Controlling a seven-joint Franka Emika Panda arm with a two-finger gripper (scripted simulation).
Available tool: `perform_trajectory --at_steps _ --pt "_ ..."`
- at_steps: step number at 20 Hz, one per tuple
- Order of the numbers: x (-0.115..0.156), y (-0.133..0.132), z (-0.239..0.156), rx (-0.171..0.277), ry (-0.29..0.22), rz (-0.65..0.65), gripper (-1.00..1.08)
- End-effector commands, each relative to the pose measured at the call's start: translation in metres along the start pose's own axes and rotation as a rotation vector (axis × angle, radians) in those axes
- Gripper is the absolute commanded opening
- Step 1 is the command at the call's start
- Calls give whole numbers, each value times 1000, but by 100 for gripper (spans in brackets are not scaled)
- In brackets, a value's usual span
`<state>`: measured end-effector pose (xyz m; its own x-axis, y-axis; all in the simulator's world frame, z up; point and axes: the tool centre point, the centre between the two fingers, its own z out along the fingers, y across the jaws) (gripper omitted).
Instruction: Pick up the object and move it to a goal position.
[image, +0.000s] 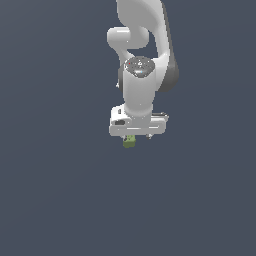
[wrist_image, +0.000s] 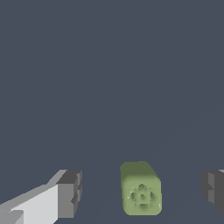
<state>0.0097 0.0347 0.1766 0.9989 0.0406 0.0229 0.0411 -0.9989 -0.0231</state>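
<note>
The object is a small yellow-green block (image: 129, 141) with a faint round mark on one face. In the exterior view it shows just under the white hand of my arm. In the wrist view the block (wrist_image: 141, 192) appears between my two dark fingertips (wrist_image: 70, 192), with a clear gap on each side. My gripper (image: 136, 138) is open and is still above the block without touching it; it also shows in the wrist view (wrist_image: 142, 194). The hand hides most of the fingers in the exterior view.
A plain dark grey-blue surface (image: 60, 190) fills both views. The white arm (image: 142, 60) rises above the hand. No goal marker or other object shows.
</note>
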Motion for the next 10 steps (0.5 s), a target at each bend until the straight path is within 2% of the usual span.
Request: perform_trajectory --at_steps 1,10 --pt "0 0 0 0 0 0 100" --pt "7 32 -13 -7 19 31 100"
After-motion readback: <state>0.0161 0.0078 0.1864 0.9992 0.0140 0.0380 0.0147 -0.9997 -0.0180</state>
